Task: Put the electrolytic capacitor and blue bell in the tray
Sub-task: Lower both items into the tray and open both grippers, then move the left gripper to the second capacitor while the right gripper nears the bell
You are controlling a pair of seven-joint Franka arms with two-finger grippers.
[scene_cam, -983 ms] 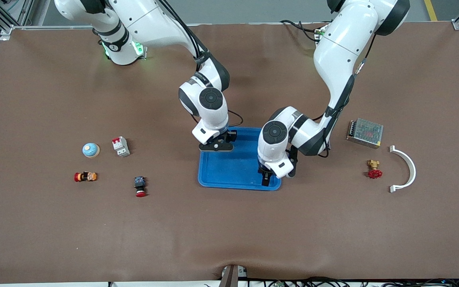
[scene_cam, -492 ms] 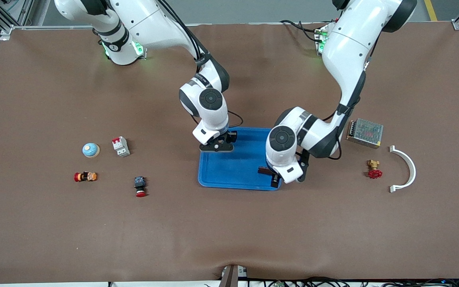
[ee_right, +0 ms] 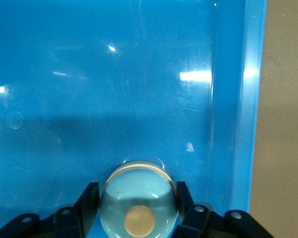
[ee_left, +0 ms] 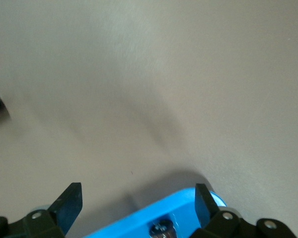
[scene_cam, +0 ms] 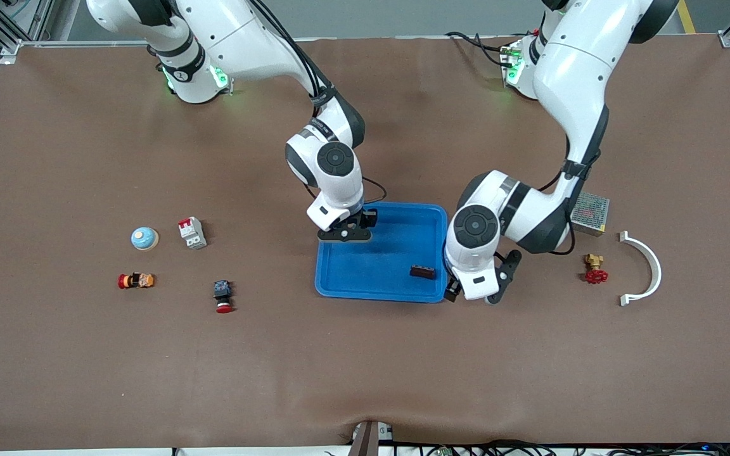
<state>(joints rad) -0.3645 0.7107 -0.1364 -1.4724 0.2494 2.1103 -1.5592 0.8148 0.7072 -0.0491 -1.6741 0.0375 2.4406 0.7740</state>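
Your right gripper hangs low over the tray, close to the rim at the right arm's end, and its fingers are opening on either side of the blue bell, dome and tan button facing the wrist camera. Your left gripper is over the bare table just beside the tray's corner at the left arm's end; its fingers stand wide apart with nothing between them, and the tray's rim shows under them. The electrolytic capacitor, a small dark piece, lies in the tray near that gripper, apart from its fingers. Well away from your right gripper, toward the right arm's end of the table, you have a second pale-blue bell beside a circuit breaker
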